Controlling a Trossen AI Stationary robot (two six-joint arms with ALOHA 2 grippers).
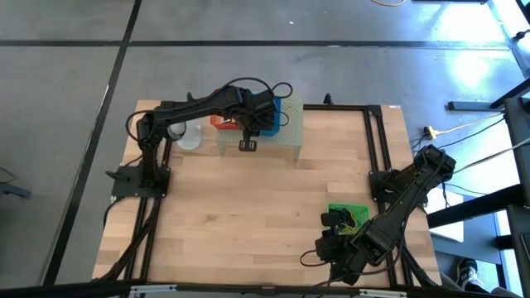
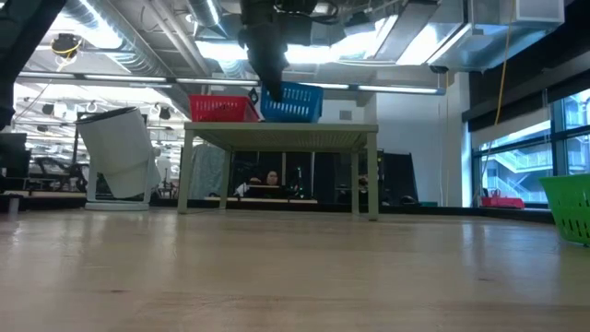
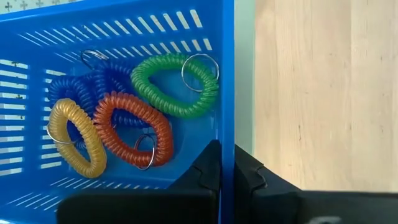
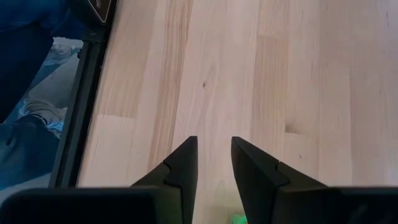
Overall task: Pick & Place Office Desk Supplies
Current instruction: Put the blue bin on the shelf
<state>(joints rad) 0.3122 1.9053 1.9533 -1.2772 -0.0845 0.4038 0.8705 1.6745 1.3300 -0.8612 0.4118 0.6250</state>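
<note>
Left wrist view, item one: my left gripper [image 3: 227, 171], fingers pressed together on the side wall of the blue basket [image 3: 124, 37], one finger inside and one outside. Contents of that basket: a green coil loop [image 3: 171, 87] with a metal ring, a red coil loop [image 3: 134, 127], a yellow coil loop [image 3: 78, 137], and dark blue coil loops [image 3: 87, 84] beneath them, all touching in one cluster.

High view, item two: the blue basket sits on the pale green perforated stand [image 1: 286, 136] at the far middle of the table [image 1: 248, 215], just beside a red basket [image 1: 222, 122] on its left. A white cup-like object [image 1: 189, 136] stands left of the stand.

Item three: my right gripper [image 4: 214, 165], at the near right, fingers partly apart, holding nothing, over bare wood. A green basket [image 1: 346, 213] lies beside that arm.
</note>
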